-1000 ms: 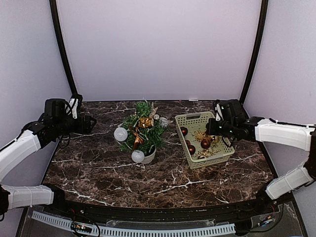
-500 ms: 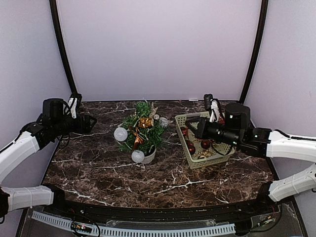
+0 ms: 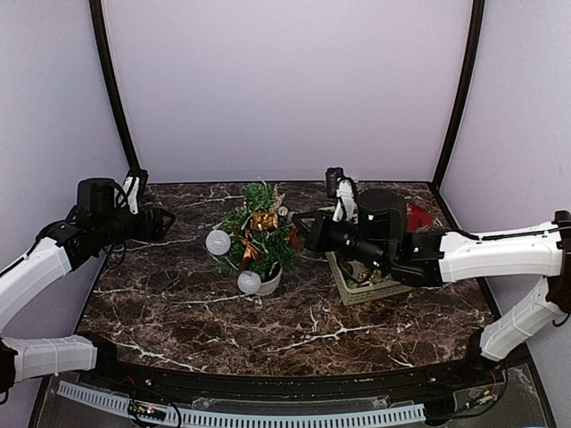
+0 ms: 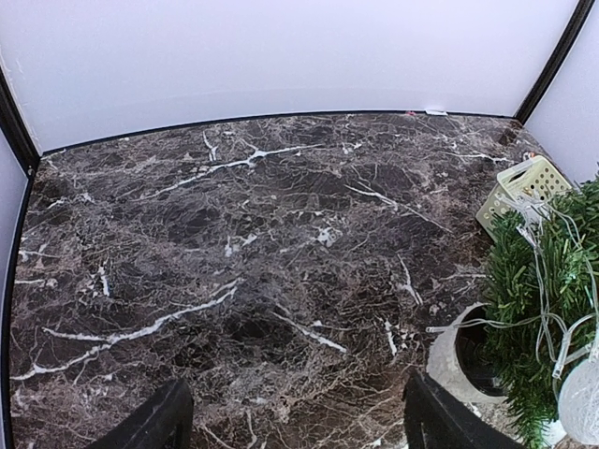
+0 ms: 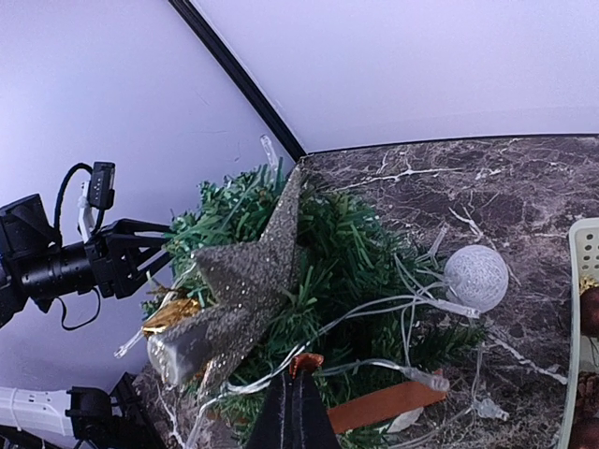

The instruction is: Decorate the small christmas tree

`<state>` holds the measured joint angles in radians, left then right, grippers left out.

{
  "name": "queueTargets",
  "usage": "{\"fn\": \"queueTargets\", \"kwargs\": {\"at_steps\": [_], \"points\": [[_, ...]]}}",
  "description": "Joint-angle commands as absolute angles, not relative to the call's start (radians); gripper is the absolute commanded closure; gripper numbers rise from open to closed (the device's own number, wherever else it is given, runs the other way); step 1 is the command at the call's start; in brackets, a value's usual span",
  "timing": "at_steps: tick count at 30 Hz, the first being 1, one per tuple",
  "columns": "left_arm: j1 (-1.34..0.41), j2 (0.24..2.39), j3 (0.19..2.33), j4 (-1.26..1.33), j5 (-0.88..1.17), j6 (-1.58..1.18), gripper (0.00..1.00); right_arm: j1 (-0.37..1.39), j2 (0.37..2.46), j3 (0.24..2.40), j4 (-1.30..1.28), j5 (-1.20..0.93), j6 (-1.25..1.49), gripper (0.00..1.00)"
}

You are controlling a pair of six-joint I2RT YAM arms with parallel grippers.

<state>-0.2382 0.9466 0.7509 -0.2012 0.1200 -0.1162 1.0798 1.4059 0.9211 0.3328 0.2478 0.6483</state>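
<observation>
left of the table's [image 3: 178, 308] middle stands the small christmas tree [image 3: 252, 234]; right gripper [image 3: 300, 237], fingers pressed together, just beside its 3 o'clock side; left gripper [image 3: 166, 220], fingers spread wide, well apart at 9 o'clock.

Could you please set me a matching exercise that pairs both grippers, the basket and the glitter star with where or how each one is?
1. left gripper
2. right gripper
3. pale green basket
4. glitter star

A. set among the branches of the small christmas tree
B. jaws shut, right at the tree
C. jaws open, above the marble table
D. standing on the table beside the tree

Pairs: 1-C, 2-B, 3-D, 4-A
</observation>
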Motion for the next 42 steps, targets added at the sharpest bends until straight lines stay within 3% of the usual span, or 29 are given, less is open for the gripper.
{"fn": "queueTargets", "kwargs": {"at_steps": [1,25,35,42], "points": [[-0.233,0.92,0.739,-0.181,0.133,-0.118,0.2,1.089,1.458,0.995,0.417,0.29,0.645,1.0],[-0.233,0.902,0.739,-0.179,0.129,-0.114,0.2,1.108,1.607,1.015,0.422,0.303,0.676,1.0],[-0.233,0.899,0.739,-0.179,0.129,-0.112,0.2,1.109,1.551,1.016,0.387,0.316,0.663,1.0],[-0.233,0.897,0.739,-0.179,0.129,-0.112,0.2,1.109,1.465,0.992,0.346,0.346,0.651,0.79]]}}
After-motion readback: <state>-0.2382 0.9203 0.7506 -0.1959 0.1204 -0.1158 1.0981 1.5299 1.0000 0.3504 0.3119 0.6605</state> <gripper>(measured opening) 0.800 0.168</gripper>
